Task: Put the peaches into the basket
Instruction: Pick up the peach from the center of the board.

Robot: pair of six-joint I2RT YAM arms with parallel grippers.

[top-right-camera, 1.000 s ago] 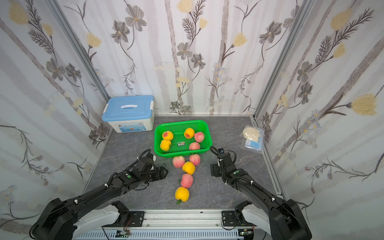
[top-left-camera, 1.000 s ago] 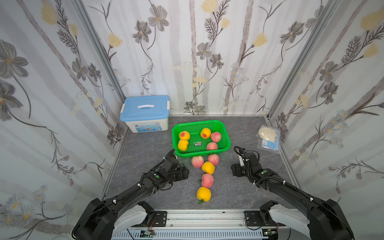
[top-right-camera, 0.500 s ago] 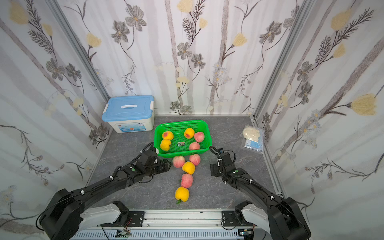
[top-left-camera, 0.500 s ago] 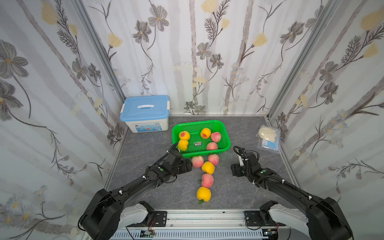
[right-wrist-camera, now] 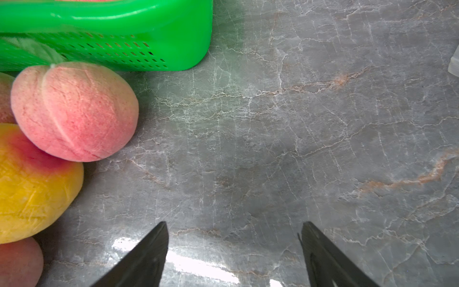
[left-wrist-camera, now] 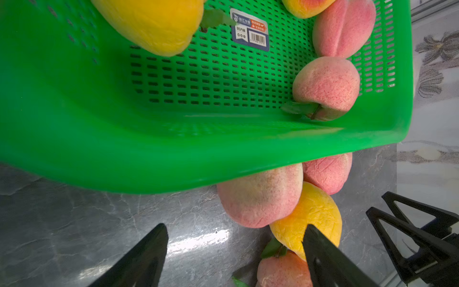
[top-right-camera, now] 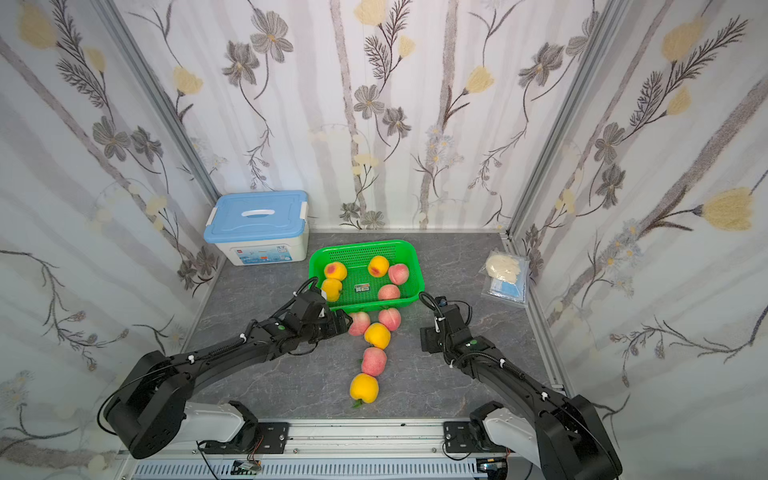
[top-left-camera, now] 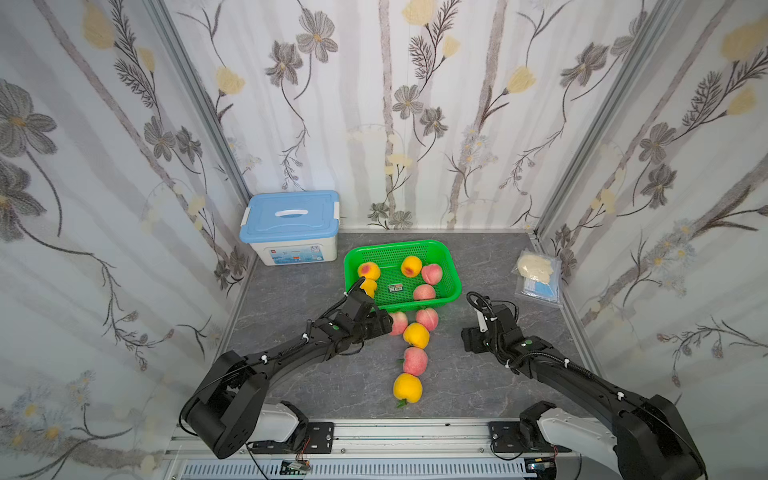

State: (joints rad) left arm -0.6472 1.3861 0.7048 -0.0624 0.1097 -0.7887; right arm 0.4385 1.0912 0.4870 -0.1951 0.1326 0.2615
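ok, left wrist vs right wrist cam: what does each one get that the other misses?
Left wrist only: the basket interior, its label and a leafed peach lying inside.
Right wrist only: the basket's outer perforated wall and corner, and the red blush on the yellow peach.
Both: that yellow peach, the pink peach touching it beside the basket's front, and the grey table.

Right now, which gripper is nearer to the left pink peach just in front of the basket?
Left. The left gripper is open right beside that peach; the right gripper is beyond the other pink peach, apart.
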